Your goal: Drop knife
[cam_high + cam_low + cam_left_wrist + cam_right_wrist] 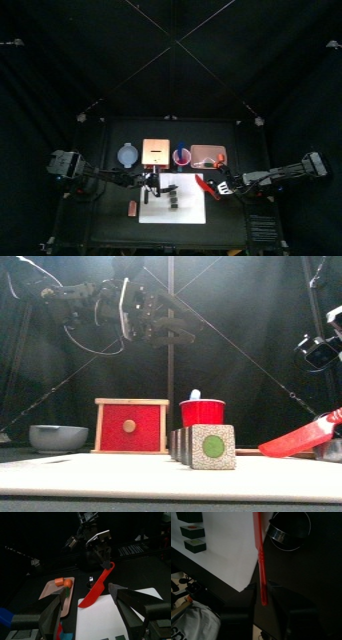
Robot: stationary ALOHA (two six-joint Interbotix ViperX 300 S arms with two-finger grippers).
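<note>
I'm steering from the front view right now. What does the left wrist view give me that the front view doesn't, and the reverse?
Only the left wrist view shows the right gripper clamped on the red plastic knife's handle end, blade slanting down over the white cutting board, plus a tan tray holding a small orange piece.

Only the front view shows the red plastic cup, grey bowl, red-faced wooden box and speckled block with a green oval.

Both show the knife and board.
</note>
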